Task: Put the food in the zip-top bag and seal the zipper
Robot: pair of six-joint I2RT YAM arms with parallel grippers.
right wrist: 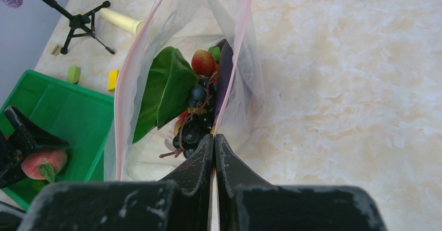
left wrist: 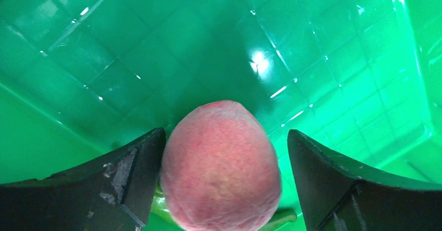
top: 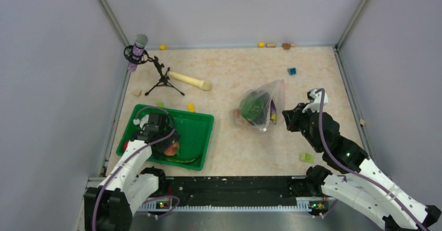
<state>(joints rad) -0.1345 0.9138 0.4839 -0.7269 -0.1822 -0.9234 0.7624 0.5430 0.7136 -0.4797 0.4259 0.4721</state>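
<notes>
Peach [left wrist: 221,168], lower centre, probably light, hard, round, slippery: best squeezed across its widest part by left gripper [left wrist: 224,137], jaws spread apart; right gripper [right wrist: 214,142] clamped on floppy zipper [right wrist: 237,48].

Peach [top: 170,148] in tray [top: 200,131] at left; bag [top: 263,108] to its right; rolling pin [top: 190,80] behind.

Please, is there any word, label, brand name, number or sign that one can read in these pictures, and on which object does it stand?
No text can be read in any view.
The green tray, the clear bag, the peach, the blue block and the microphone show no writing.
</notes>
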